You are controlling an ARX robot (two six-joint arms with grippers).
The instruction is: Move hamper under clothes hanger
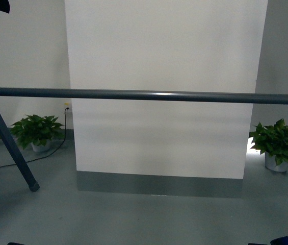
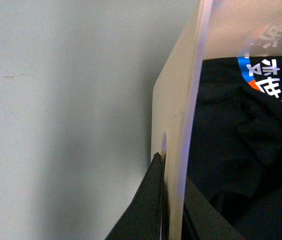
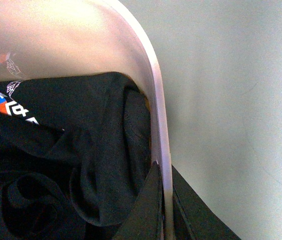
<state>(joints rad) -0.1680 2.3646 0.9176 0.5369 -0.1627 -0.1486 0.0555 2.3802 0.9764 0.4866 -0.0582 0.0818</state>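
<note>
On the robot's side of the hanger, too low for the front view, the hamper is held by both arms. The left claw straddles one wall beside a handle slot, one finger outside and one inside, clamped on the plastic. The right claw pinches the rolled rim near a rounded corner in the same way. A black shirt with printed lettering lies crumpled inside the tub.

I judge this to be the carrying step: the grip is made, but nothing of the hamper shows beneath the hanger's bar. The next move calls for both arms to travel forward together and level, so the thin rim does not twist out of either pinch, and low enough to pass under the bar.

Under the hanger the grey floor looks smooth and even. A splayed leg stands at the hanger's left end. Behind the hanger rises a white pillar, with a potted plant beyond the left end, another beyond the right, and a cable trailing past the leg.
</note>
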